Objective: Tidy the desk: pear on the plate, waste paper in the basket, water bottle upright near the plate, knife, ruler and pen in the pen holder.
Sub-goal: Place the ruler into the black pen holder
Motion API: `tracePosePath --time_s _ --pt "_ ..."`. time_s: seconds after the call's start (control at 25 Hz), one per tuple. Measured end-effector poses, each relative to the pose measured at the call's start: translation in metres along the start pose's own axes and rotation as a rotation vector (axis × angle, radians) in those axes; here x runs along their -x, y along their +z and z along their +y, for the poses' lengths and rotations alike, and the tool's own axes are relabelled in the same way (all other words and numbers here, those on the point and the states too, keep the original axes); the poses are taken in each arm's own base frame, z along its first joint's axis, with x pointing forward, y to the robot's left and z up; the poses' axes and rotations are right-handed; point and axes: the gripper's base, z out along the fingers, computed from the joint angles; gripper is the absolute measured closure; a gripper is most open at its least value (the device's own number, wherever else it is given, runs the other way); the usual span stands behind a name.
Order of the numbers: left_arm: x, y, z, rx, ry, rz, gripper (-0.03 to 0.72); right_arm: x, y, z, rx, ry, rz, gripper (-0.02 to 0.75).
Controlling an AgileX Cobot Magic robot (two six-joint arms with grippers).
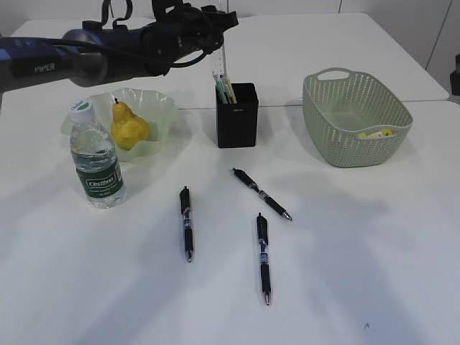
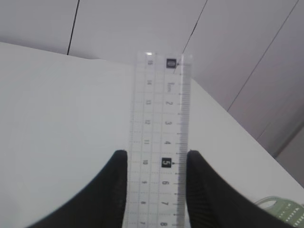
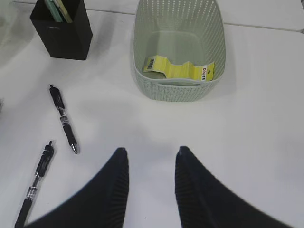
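At the left of the exterior view the water bottle (image 1: 95,164) is seen upright just beside the plate (image 1: 162,108), in which the pear (image 1: 129,125) lies; above them the left gripper (image 1: 210,20) is closed on the ruler (image 1: 219,63), held on end over the pen holder (image 1: 237,115); in the left wrist view the ruler (image 2: 161,142) is pinched between the two jaws. In the lower middle three pens (image 1: 187,223) (image 1: 261,194) (image 1: 264,256) lie on the table (image 1: 359,273), well apart from one another; at the right the waste paper (image 3: 178,69) lies in the basket (image 3: 142,38). The right gripper (image 3: 149,159) hangs with its jaws apart and nothing between them. A catch on the holder's rim or on the items already standing in it is judged possible if the ruler comes down off centre, and the holder could be tipped; open table lies around the pens, with the near edge out of frame.
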Motion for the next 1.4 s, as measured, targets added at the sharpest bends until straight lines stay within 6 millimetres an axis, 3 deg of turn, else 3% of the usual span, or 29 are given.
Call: tracePosePath --time_s 0.92,1.24,1.4 --pt "0.008 -0.006 -0.007 -0.002 0.060 0.088 0.440 0.003 0.000 0.001 0.006 0.000 -0.033 0.458" --pt "0.005 -0.007 -0.007 -0.010 0.218 0.138 0.440 0.005 0.000 0.000 0.002 -0.008 -0.053 0.458" --pt "0.009 -0.007 0.003 0.000 0.299 0.137 0.440 0.005 0.003 0.000 -0.004 -0.017 -0.043 0.458"
